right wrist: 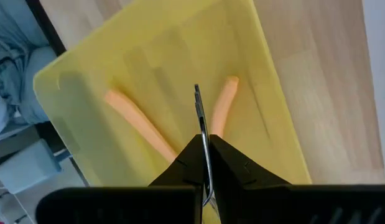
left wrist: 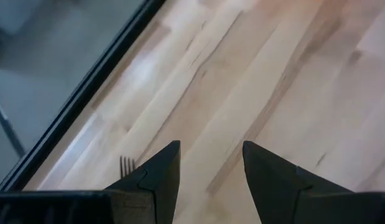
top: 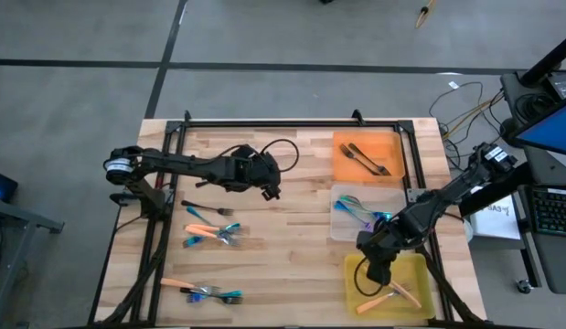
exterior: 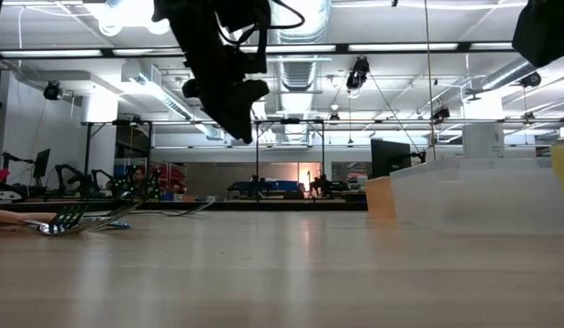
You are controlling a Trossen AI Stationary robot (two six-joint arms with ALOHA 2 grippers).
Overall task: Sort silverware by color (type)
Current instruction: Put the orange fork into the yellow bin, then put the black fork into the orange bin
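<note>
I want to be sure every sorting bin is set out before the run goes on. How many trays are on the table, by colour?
Orange tray: 1
Clear tray: 1
Yellow tray: 1
Total: 3

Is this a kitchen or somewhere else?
Probably a robotics lab, not a kitchen: bare ceiling ducts and strip lights, another dark robot arm on a far bench, and a black computer keyboard beside the wooden table.
</note>
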